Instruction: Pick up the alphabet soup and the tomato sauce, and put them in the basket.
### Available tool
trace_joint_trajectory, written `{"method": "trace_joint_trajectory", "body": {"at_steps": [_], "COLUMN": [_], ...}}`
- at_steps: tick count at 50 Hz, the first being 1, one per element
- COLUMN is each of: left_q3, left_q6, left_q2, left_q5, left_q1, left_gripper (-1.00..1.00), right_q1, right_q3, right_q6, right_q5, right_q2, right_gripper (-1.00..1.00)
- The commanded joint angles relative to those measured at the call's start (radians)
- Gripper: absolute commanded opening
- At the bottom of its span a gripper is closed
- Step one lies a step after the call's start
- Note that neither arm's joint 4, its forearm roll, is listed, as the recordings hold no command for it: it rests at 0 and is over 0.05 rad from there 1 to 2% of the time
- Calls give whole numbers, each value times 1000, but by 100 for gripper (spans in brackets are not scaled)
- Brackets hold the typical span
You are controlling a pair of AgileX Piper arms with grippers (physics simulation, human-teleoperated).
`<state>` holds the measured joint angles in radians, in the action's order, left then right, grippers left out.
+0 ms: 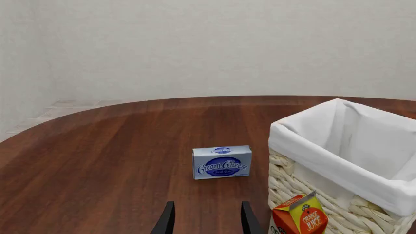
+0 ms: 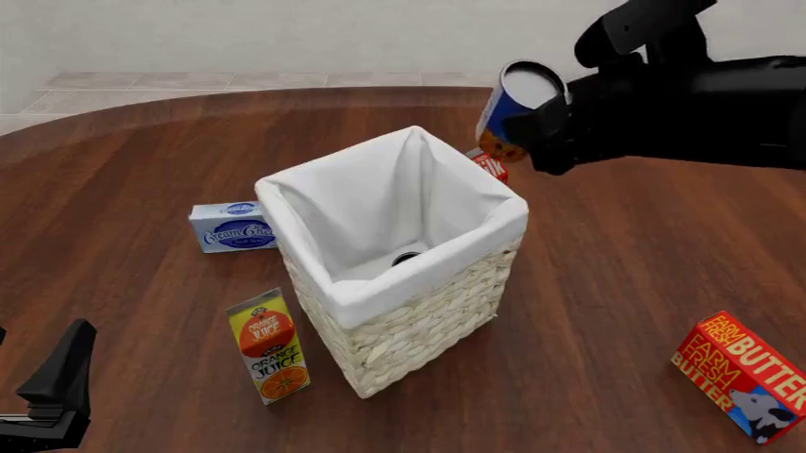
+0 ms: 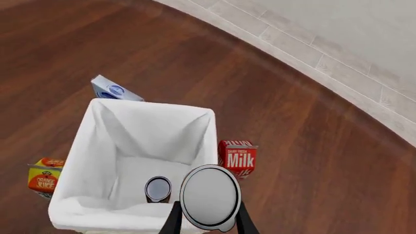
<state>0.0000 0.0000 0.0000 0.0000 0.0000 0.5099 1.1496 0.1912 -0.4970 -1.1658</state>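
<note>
Our left gripper (image 2: 51,392) sits nearest, low, fingers spread, empty. Beyond it we see the basket (image 2: 435,311), the sauce (image 3: 158,188) on its floor. Our right gripper (image 3: 208,219) pinches the soup (image 2: 514,109) above the basket's far rim.

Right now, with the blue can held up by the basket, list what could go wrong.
1. The alphabet soup, held in the right tool, hangs near the basket's far rim rather than over its middle; released here, it might clip the rim and fall by the milk carton.
2. A can already lies inside; a drop could strike it.
</note>
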Motion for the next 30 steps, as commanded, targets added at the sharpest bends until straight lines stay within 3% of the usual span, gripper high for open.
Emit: {"method": "trace_joint_trajectory", "body": {"at_steps": [1,30], "left_q3": [0,0], "left_q6": [0,0], "left_q2": [0,0], "left_q5": [0,0], "left_q1": [0,0], "left_gripper": [100,100], "right_q1": [22,62], "right_q3": [4,7], "right_q6": [-20,-12], "right_q5": [17,35], "right_q2": [-16,-88], "right_gripper": [-100,-100]}}
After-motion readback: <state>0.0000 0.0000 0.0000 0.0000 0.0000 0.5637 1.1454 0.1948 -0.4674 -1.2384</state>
